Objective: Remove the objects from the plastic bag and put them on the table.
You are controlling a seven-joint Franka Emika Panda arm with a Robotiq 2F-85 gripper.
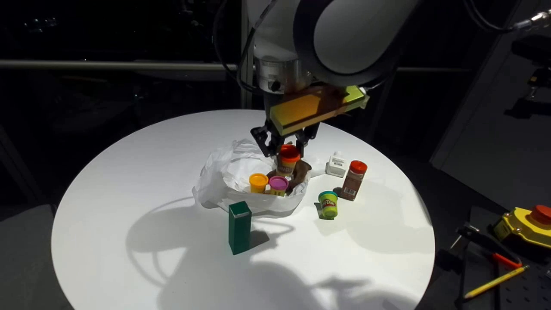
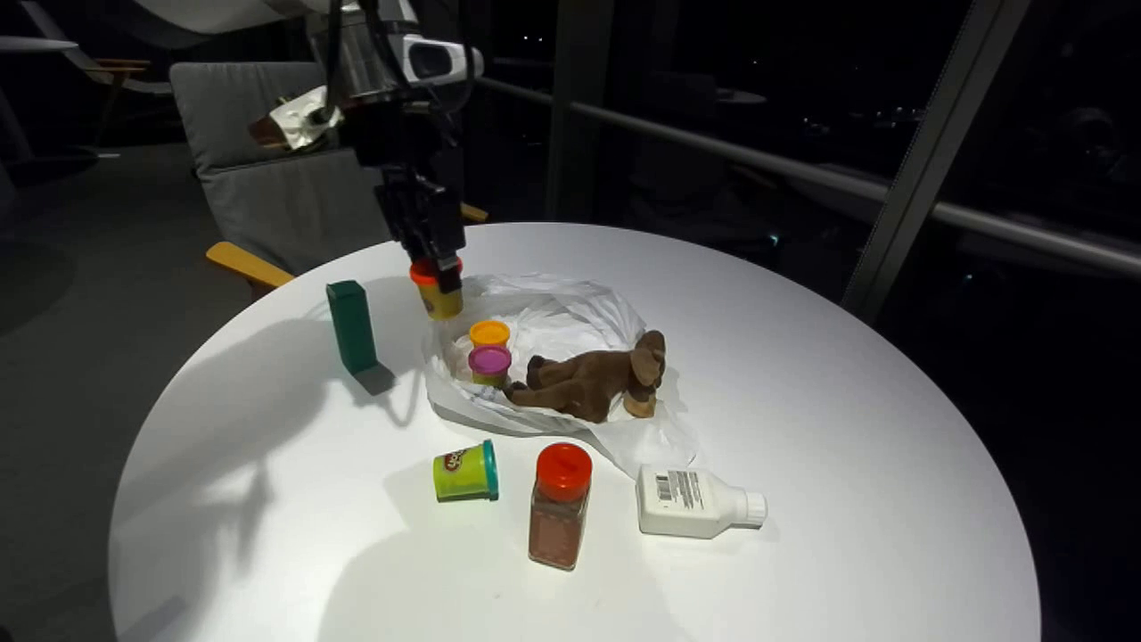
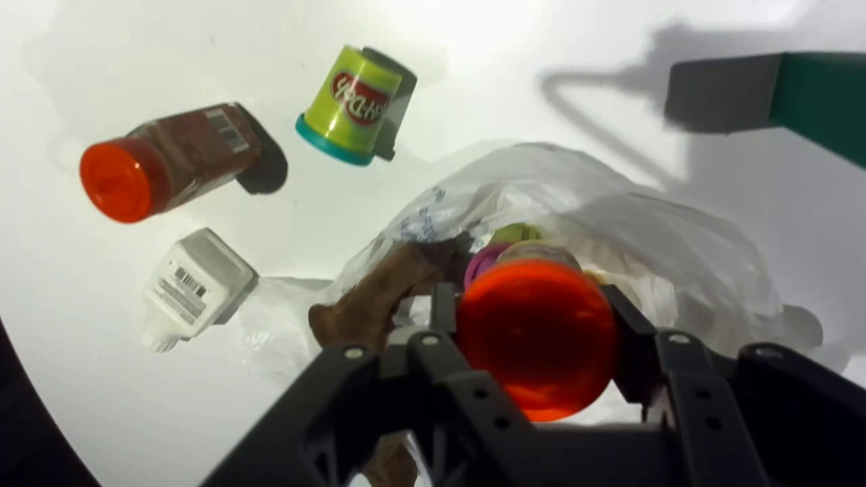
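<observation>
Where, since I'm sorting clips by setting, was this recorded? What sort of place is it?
Probably an office or lab lounge, perhaps at night: a grey cushioned armchair, what look like dark windows with a metal rail, and a yellow box with a red button, maybe an emergency stop.

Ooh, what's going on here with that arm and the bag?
A robot arm has the job of emptying the bag onto the table. Its gripper is holding a red-lidded tub up over the bag. An orange-lidded tub and a purple-lidded tub sit in the bag, with a brown toy lying next to them. Out on the table are a green box, a red-capped jar, and a white bottle and a teal-lidded tub, both lying down.
</observation>
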